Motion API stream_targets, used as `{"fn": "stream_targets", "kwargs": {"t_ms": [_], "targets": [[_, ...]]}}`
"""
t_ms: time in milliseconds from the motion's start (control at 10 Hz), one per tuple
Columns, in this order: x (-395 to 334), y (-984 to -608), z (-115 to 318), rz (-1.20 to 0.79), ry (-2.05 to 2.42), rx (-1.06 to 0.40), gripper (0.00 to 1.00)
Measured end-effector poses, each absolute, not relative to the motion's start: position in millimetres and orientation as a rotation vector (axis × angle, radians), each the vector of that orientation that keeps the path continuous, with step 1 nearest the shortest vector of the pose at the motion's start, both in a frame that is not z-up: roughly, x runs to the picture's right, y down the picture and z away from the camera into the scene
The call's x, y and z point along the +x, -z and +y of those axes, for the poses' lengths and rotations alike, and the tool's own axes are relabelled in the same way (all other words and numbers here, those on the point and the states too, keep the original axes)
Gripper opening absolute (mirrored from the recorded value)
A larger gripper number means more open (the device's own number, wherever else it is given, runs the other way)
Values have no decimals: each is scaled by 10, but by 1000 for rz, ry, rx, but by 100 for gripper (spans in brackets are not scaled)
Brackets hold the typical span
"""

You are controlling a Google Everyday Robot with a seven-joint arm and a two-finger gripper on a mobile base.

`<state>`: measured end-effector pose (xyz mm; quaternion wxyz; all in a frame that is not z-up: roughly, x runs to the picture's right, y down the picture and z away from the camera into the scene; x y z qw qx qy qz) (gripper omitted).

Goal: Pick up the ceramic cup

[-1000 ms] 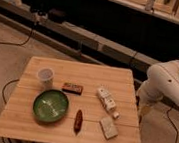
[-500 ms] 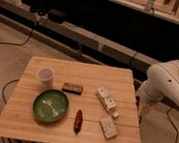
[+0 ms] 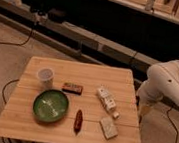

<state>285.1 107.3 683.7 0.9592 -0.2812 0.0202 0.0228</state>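
Note:
The ceramic cup (image 3: pixel 45 76) is small, white and handleless. It stands upright near the left side of the wooden table (image 3: pixel 88 72), just behind the wide green bowl (image 3: pixel 51 105). My white arm (image 3: pixel 169 83) bends down off the table's right edge. Its gripper (image 3: pixel 141 113) hangs low beside that edge, far to the right of the cup and touching nothing on the table.
On the table lie a brown bar (image 3: pixel 72 88), a white packaged item (image 3: pixel 107 100), a red oblong object (image 3: pixel 78 121) and a pale packet (image 3: pixel 108 127). Cables run over the floor at left (image 3: pixel 11 41) and right (image 3: pixel 172 131). A dark shelf unit (image 3: pixel 105 23) stands behind.

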Motion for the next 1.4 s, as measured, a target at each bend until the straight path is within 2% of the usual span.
{"fn": "stream_targets", "kwargs": {"t_ms": [800,1100,1400], "targets": [[2870,-6834,1053,45,-32,-571,65],[2733,-6978,782,-23,106,-551,65],[2042,-7198,286,-202,369,-474,65]]}}
